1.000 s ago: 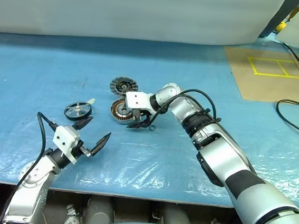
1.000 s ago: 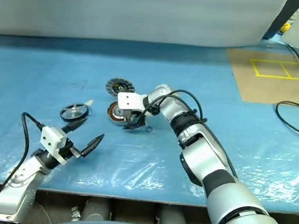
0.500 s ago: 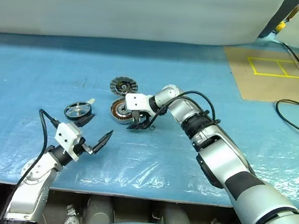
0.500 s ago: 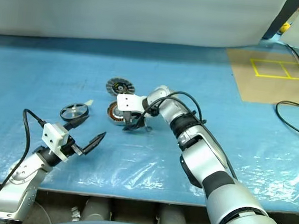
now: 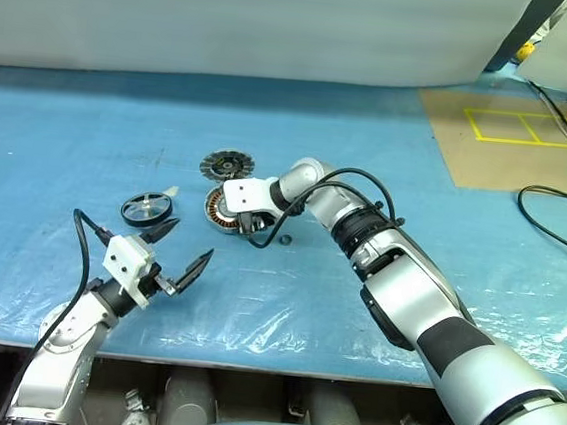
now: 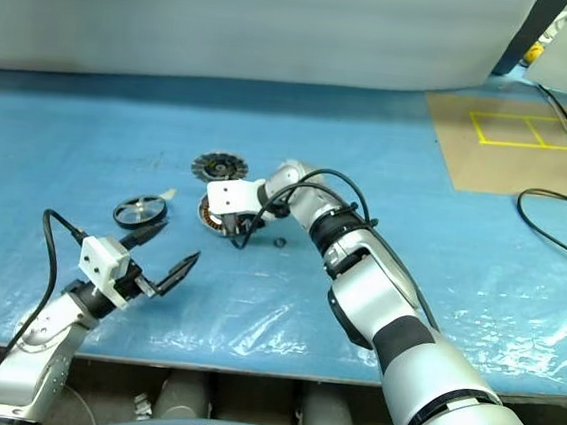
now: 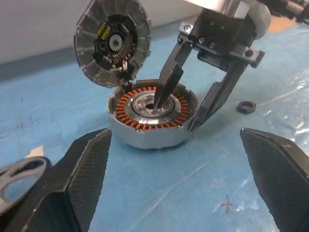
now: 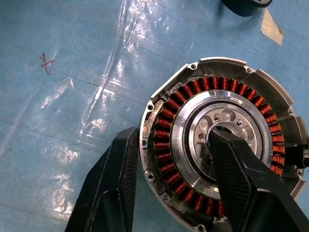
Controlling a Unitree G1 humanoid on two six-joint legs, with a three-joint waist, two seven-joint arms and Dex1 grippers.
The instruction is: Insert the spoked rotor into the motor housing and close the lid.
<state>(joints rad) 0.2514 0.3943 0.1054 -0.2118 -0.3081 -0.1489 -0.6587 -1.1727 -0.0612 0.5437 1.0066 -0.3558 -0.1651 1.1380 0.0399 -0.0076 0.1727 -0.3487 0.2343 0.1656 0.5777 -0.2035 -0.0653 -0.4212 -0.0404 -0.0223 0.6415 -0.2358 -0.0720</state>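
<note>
One finger of the right gripper is reaching into the housing and one outside, pinching its wall to steady it, while the wide-open left gripper is waiting near the rotor.

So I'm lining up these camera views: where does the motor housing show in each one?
Left eye view: motor housing, centre-left, partly behind the right gripper.
Right eye view: centre-left.
Left wrist view: middle.
Right wrist view: right of centre.
Shared landmark: copper windings.
</note>
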